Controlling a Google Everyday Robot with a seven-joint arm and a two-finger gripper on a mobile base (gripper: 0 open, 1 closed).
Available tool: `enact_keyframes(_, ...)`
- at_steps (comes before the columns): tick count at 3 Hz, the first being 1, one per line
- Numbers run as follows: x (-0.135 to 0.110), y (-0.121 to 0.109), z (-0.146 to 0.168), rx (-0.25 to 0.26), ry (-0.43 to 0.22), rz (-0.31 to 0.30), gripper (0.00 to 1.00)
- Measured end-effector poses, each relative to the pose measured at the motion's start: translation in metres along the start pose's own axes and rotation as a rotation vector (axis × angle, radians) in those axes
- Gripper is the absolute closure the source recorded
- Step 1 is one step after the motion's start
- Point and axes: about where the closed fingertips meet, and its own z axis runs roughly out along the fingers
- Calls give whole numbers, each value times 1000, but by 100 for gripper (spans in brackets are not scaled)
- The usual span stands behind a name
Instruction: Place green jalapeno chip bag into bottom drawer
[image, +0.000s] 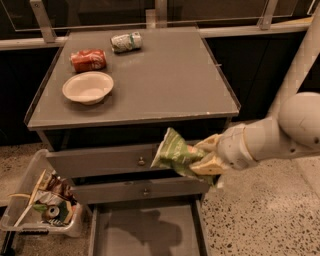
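A white bowl (87, 87) and a red can (88, 60) sit on the left of the worktop (170, 75). Below, the bottom drawer (120, 222) stands open. Above it, the green jalapeno chip bag (174, 151) hangs before the upper drawer fronts, pinched by the end effector (201, 157) from the right.

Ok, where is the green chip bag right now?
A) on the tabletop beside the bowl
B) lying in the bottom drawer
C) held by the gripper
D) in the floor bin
C: the gripper holds the green jalapeno chip bag in front of the upper drawers, above the open bottom drawer.
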Motion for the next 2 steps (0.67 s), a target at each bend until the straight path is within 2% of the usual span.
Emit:
enact_keyframes(1, 42, 37, 44, -75, -6, 96, 100)
enact_keyframes(2, 80, 67, 78, -97, -43, 163, 100)
